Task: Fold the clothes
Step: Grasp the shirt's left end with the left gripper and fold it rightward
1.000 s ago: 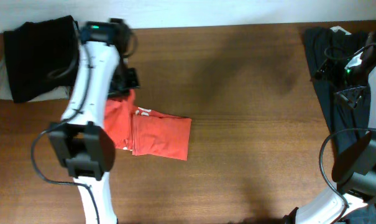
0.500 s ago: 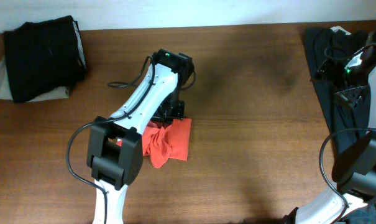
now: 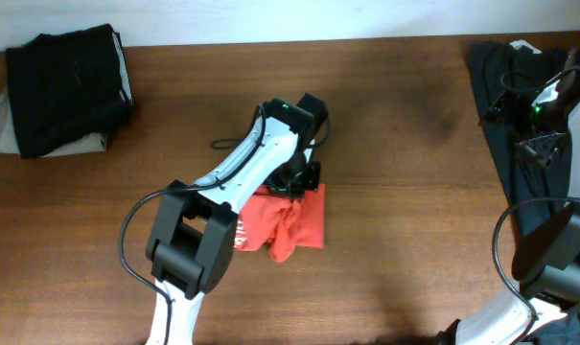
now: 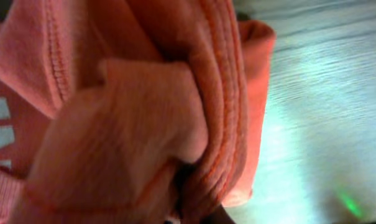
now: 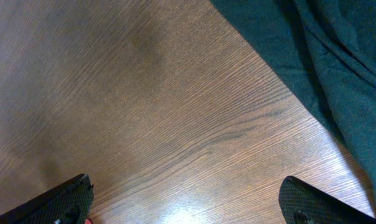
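Observation:
The orange-red T-shirt [image 3: 291,222] lies bunched and crumpled on the wooden table, just right of centre. My left gripper [image 3: 299,178] sits at the shirt's top edge and is shut on it. The left wrist view is filled with the shirt's folds and stitched hems [image 4: 144,112], with a bit of white print at the left edge; the jaws are buried in cloth. My right gripper [image 5: 188,190] is open and empty, hovering over bare wood beside the dark garment at the table's right side.
Black folded garments [image 3: 69,86] lie at the back left corner. A long dark grey garment [image 3: 496,91] hangs along the right edge and also shows in the right wrist view [image 5: 324,56]. The wooden table [image 3: 414,249] shows bare wood between them.
My left arm has swung from the back left toward the centre, dragging the shirt right. The shirt went from a flat fold to a crumpled bunch. The right arm has not moved.

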